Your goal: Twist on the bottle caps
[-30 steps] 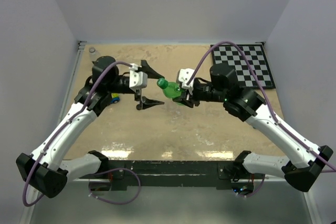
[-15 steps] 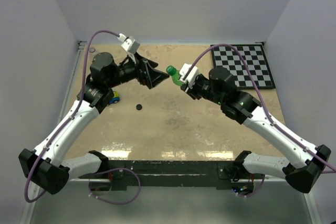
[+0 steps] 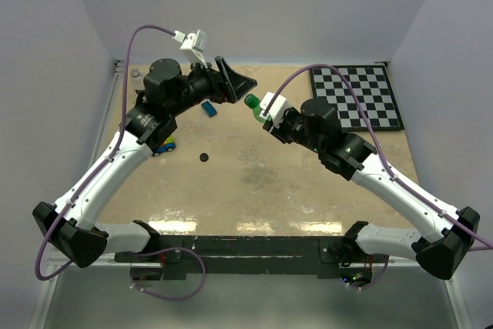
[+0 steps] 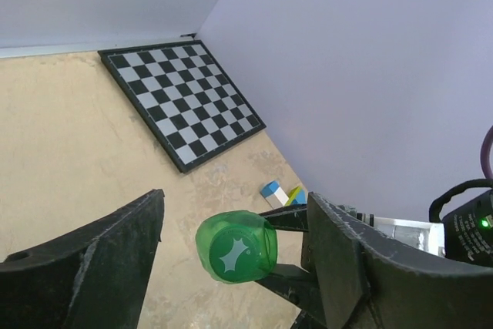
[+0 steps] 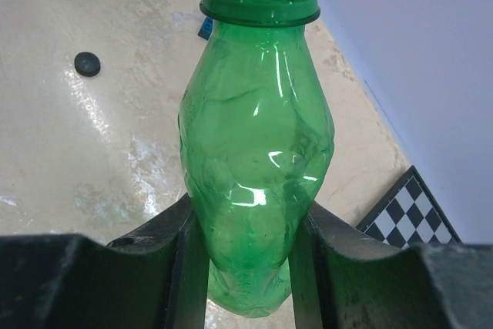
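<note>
Within the last second the left arm has risen. The left fingers (image 3: 237,84), already high over the bench (image 3: 269,182) before, now stand open on both sides of the round green plastic cap (image 4: 235,246), not touching it. The right fingers (image 5: 320,256) grip the rounded green plastic bottle (image 5: 258,159) in the air toward 12 o'clock, neck pointing to 10 o'clock. I judge tightening comes next. The small round black plastic cap (image 3: 204,157) lies at 8 o'clock from the bottle.

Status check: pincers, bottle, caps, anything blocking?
Left pincer open, straddling the green cap. Right pincer shut on green bottle, lifted. Cap sits on the neck. Black cap loose on table, out of the way.
</note>
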Tool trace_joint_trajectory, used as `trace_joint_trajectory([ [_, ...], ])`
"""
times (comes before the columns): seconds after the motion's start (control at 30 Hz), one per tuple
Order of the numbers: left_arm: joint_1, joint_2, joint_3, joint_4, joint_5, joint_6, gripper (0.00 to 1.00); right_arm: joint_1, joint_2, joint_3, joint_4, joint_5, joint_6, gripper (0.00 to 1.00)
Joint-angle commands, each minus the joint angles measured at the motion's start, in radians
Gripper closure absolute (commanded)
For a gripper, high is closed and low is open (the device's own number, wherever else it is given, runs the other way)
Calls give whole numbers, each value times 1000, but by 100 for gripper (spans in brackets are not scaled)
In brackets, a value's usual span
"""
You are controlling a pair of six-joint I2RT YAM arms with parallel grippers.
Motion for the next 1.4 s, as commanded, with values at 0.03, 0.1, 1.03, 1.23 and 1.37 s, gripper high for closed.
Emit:
trace_joint_trajectory([
  [0.03,-27,38,54,-68,-64,-32,29,3,9,4,43,34,-10,100],
  [0.1,-44,57,76,-102,-72,-19,32,3,14,6,40,38,-15,100],
  [1.03,-102,101,105,-191,-86,122,98,3,44,27,23,-20,11,100],
  [1.23,-99,74,54,-138,61,307,100,-6,40,79,-33,-194,22,100],
  [1.37,-73,67,28,-110,283,454,100,-49,43,128,-81,-379,28,100],
])
